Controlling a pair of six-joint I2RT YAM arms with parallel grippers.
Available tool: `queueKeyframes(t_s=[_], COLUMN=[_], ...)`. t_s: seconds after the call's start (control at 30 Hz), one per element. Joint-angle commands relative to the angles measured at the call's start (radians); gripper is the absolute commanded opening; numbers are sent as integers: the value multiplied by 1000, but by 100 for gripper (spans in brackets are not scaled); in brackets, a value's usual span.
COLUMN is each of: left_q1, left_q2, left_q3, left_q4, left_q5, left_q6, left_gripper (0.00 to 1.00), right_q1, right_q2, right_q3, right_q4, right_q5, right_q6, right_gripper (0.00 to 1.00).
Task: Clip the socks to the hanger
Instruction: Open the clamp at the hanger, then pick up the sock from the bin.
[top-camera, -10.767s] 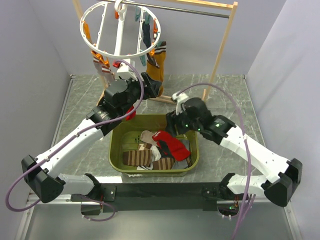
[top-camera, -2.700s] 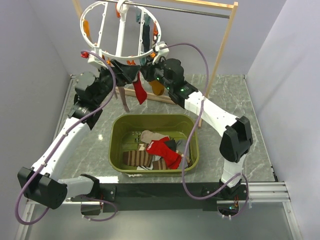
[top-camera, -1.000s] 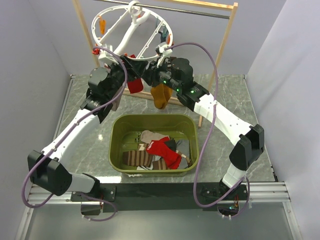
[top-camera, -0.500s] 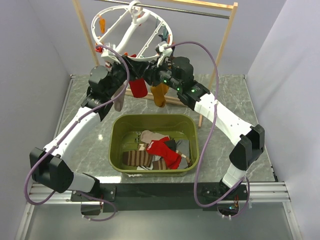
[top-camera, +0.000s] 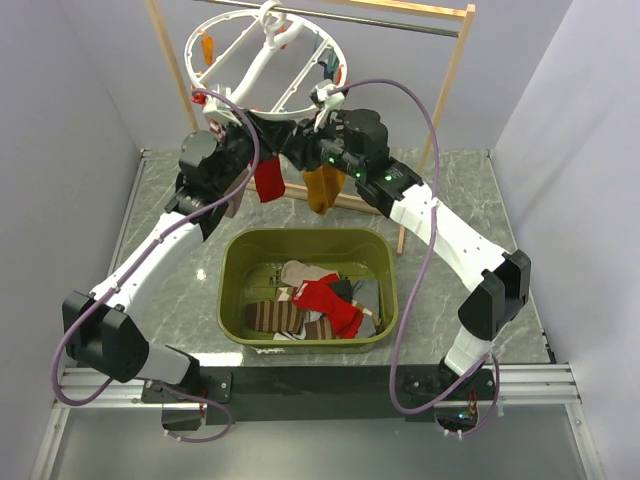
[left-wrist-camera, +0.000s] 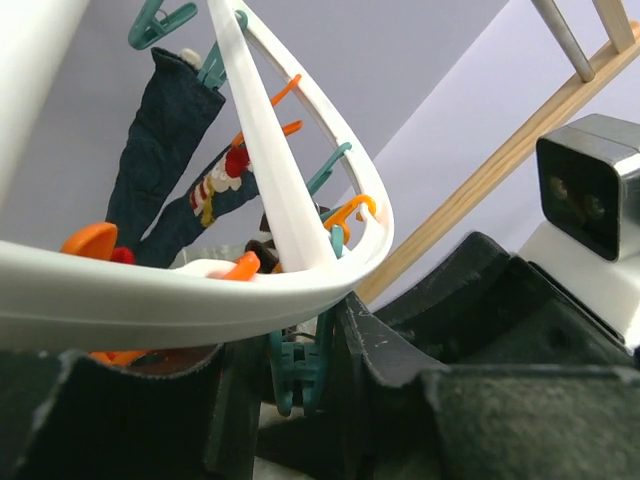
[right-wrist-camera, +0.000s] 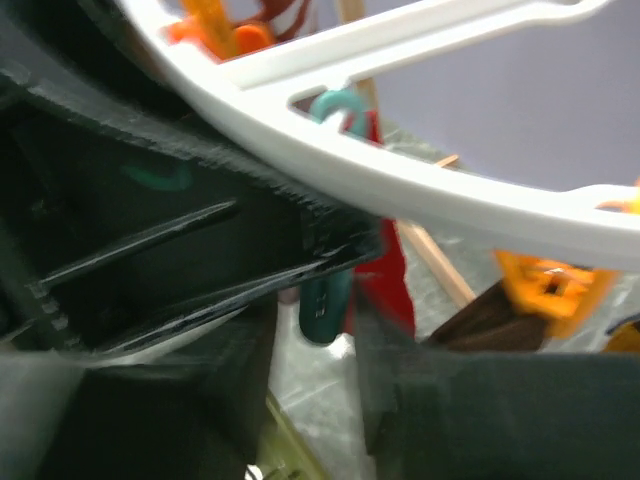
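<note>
1. The grey marbled worktop (top-camera: 170, 270) carries a wooden garment rack (top-camera: 452, 70) at its far edge and an olive bin (top-camera: 228, 290) near its centre.
2. The left arm (top-camera: 150, 260) and the right arm (top-camera: 440, 230) both reach up and away from their bases. They meet at the near rim of the hanger (left-wrist-camera: 150, 300).
3. The hanger is a white ring with inner bars. It hangs tilted by its hook from the rack's metal rod, above the far part of the worktop.
4. The bin holds a loose pile of socks, including a binned red sock (top-camera: 325, 298) and a striped sock (top-camera: 272, 316).
5. A hanging red sock (top-camera: 267, 182) and a mustard sock (top-camera: 322, 190) hang below the near rim, between the two wrists. A navy sock (left-wrist-camera: 165, 130) hangs from the far side of the ring.
6. Left pincer (left-wrist-camera: 298, 420): the jaws stand on either side of the left-view teal clip (left-wrist-camera: 300, 372), just under the rim. Whether they press on it cannot be told.
7. Right pincer (right-wrist-camera: 315, 390): the jaws stand slightly apart with the right-view teal clip (right-wrist-camera: 325, 300) in the gap, and red fabric lies just behind it. A clamp on the clip cannot be confirmed.
</note>
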Motion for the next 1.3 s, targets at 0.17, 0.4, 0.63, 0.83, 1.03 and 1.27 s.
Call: queueKeyframes(t_s=[0.17,0.4,0.63,0.83,1.03,1.27], left_q1=[6,6,8,8,8,8], left_q2=[-12,-7,-9,-21,-43,-61], left_q3=[13,17,10,10,23,20], left_q4=[63,57,51,42,8,-9], left_q5=[-48,-53,-54,-44,-47,-41], left_q6=[11,12,2,0,23,29], left_gripper=[26,25,25,25,25,25], right_q1=[12,1,7,71,161,185], right_q2=[-101,-331,-487,-503,-397,-314], right_q3=[19,-177,-411,-592,-632,-658], right_q4=[-151,-247,-317,-282,-285,-305], right_q5=[-58,-21,-35,48,76,54], right_q6=[-21,6,26,36,8,0], right_gripper=[63,65,64,62,61,57])
